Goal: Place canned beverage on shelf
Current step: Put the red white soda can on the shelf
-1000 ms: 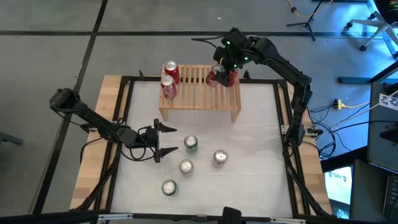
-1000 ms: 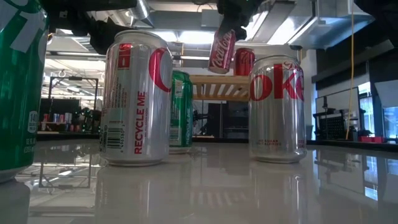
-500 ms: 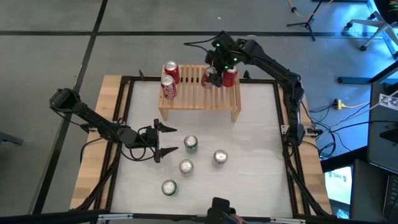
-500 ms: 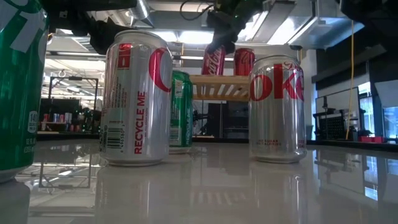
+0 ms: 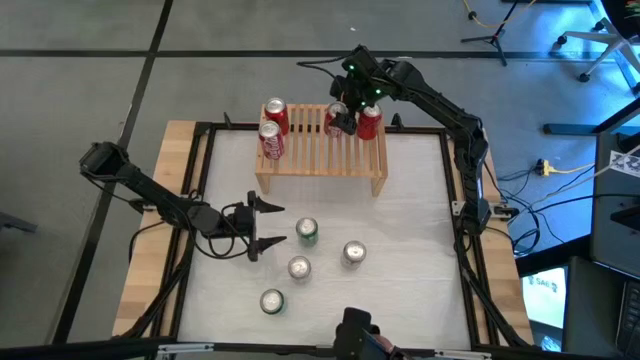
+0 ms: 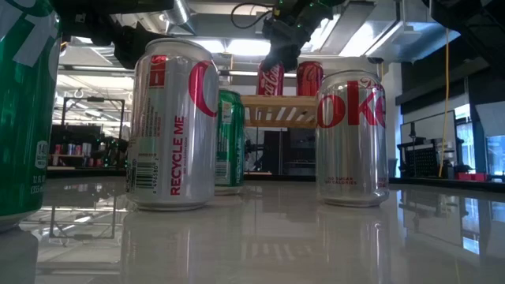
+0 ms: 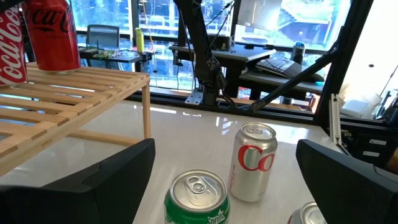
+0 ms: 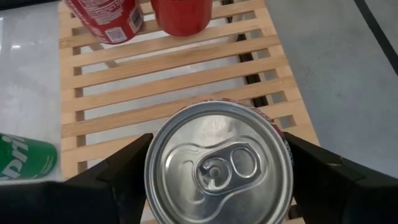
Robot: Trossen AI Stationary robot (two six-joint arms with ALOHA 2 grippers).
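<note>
The right gripper [image 5: 340, 118] clasped a red can [image 8: 219, 163] by its smooth, rigid, likely slippery sides over the shelf [image 5: 320, 150], while the left gripper [image 5: 262, 225] waited wide open.

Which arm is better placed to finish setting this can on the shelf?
Right. The right claw grips a red can over the shelf, beside another red can at its right. The left claw hangs open near the silver and green cans on the table, holding nothing.
</note>
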